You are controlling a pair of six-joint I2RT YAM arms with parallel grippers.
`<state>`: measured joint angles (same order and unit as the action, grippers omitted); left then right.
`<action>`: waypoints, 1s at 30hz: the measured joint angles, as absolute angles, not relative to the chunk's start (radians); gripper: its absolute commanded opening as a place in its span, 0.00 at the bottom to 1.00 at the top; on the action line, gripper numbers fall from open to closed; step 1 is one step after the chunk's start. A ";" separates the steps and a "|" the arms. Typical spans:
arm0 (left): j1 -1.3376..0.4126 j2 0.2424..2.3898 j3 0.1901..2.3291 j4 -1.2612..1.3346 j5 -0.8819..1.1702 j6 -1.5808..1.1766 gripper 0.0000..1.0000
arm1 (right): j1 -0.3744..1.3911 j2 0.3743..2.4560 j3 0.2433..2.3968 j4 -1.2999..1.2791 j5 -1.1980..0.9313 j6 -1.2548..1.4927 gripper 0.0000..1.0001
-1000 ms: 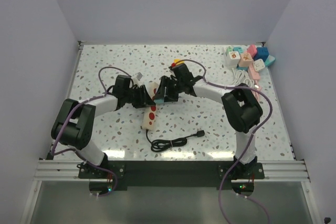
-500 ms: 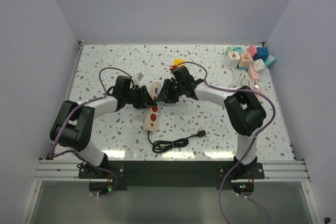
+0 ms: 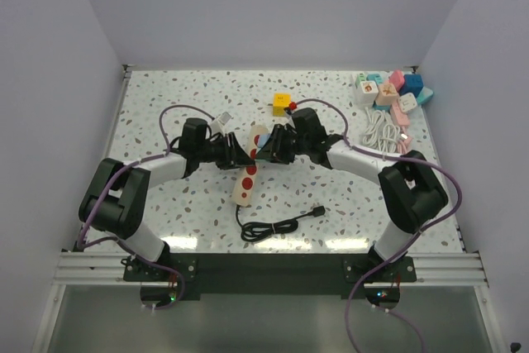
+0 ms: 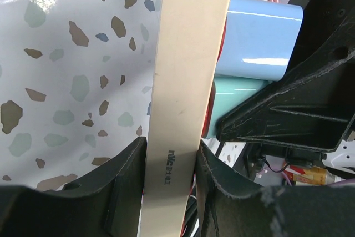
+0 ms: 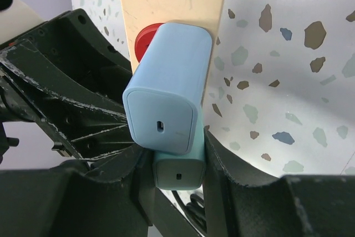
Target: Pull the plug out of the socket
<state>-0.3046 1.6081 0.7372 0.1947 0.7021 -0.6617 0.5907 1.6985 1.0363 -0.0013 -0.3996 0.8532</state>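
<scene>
Both pincers engaged mid-table: right gripper [image 5: 176, 162] has just clamped the teal plug [image 5: 178, 177] (blue plug [image 5: 163, 109] adjacent), still seated in the power strip [image 4: 186, 98] that left gripper [image 4: 172, 181] pinches; extraction may begin

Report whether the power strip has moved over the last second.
Yes. The power strip has shifted right, its far end most, toward the adapter pile.

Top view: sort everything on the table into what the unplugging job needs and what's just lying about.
In the job:
- power strip, held by the left gripper
- teal plug, gripped by the right gripper
- blue plug, next to it on the strip

Lying about:
- yellow cube
- pile of coloured adapters
- white cables
</scene>
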 measured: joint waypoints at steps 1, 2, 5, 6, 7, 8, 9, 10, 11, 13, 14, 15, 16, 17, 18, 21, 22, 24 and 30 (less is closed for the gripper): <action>-0.305 1.608 0.737 0.196 0.700 -0.664 0.00 | 0.590 1.699 1.031 0.009 -0.397 0.859 0.00; -0.305 1.608 0.737 0.196 0.696 -0.667 0.00 | 0.590 1.699 1.026 0.020 -0.392 0.869 0.00; -0.304 1.612 0.742 0.196 0.681 -0.673 0.00 | 0.601 1.699 1.021 0.033 -0.350 0.907 0.00; -0.304 1.615 0.747 0.192 0.677 -0.675 0.00 | 0.603 1.699 1.021 0.035 -0.338 0.917 0.00; -0.304 1.618 0.753 0.190 0.673 -0.678 0.00 | 0.603 1.699 1.022 0.035 -0.328 0.924 0.00; -0.304 1.622 0.761 0.185 0.670 -0.680 0.00 | 0.603 1.699 1.025 0.033 -0.319 0.928 0.00; -0.304 1.624 0.769 0.179 0.664 -0.682 0.00 | 0.603 1.698 1.028 0.030 -0.311 0.929 0.00; -0.304 1.625 0.776 0.175 0.664 -0.688 0.00 | 0.603 1.692 1.029 0.024 -0.304 0.926 0.00; -0.305 1.625 0.783 0.170 0.667 -0.689 0.00 | 0.603 1.679 1.029 0.014 -0.297 0.922 0.00; -0.308 1.625 0.803 0.167 0.688 -0.693 0.00 | 0.603 1.643 1.029 -0.014 -0.278 0.901 0.00; -0.310 1.625 0.812 0.168 0.698 -0.693 0.00 | 0.600 1.621 1.027 -0.025 -0.275 0.888 0.00; -0.314 1.625 0.823 0.168 0.711 -0.694 0.00 | 0.595 1.599 1.024 -0.036 -0.274 0.874 0.00; -0.320 1.624 0.834 0.170 0.720 -0.694 0.00 | 0.588 1.579 1.020 -0.046 -0.275 0.864 0.00; -0.325 1.623 0.845 0.171 0.725 -0.693 0.00 | 0.580 1.560 1.015 -0.054 -0.280 0.854 0.00; -0.327 1.621 0.850 0.155 0.675 -0.692 0.00 | 0.565 1.530 1.008 -0.083 -0.293 0.829 0.00; -0.246 1.643 0.850 0.089 0.487 -0.697 0.00 | 0.506 1.444 0.989 -0.187 -0.332 0.777 0.00; -0.219 1.652 0.850 0.067 0.439 -0.698 0.00 | 0.492 1.437 0.995 -0.210 -0.339 0.760 0.00; -0.190 1.662 0.850 0.036 0.374 -0.698 0.00 | 0.479 1.454 1.013 -0.237 -0.366 0.739 0.00; -0.200 1.662 0.850 0.014 0.332 -0.696 0.00 | 0.478 1.486 1.024 -0.282 -0.363 0.712 0.00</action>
<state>-0.1997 1.6619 0.8505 0.0135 0.3325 -0.6964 0.4782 1.4860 1.0241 -0.2817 -0.3626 0.7116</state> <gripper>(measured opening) 0.413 0.350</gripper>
